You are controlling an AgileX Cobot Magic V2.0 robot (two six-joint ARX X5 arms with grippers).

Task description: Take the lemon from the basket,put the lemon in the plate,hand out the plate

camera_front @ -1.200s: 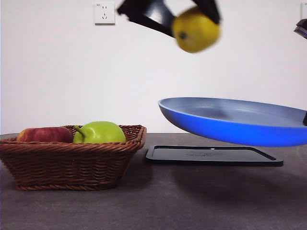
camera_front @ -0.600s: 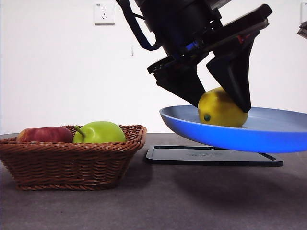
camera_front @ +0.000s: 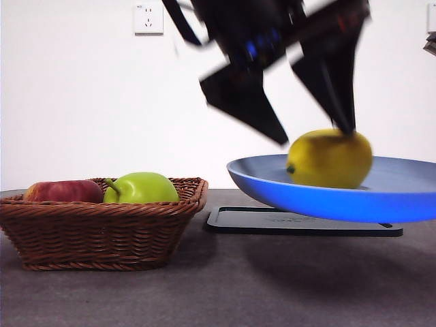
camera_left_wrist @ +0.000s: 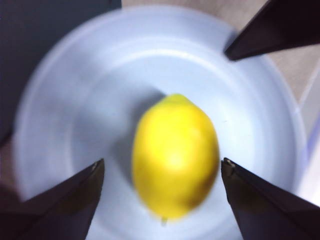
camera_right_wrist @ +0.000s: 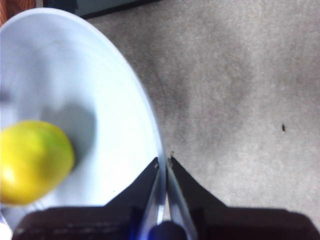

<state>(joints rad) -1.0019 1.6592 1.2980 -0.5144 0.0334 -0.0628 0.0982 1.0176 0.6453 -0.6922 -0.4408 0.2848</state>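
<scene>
Fingers first: left gripper spread wide, clear of the lemon on either side, touching nothing. Blurred and dark in the front view, just above the fruit.

Left to right across the tabletop:
- basket, brown wicker, resting on the surface; red apple and green fruit inside, side by side.
- black tray, flat, behind and below the raised dish.
- plate, blue, held off the surface and slightly tilted; lemon lying in it (nub toward the basket side).
- right gripper, fingers pressed together on the plate rim from its edge; lemon seen in the dish from this wrist too.

Wall socket high on the white wall.
</scene>
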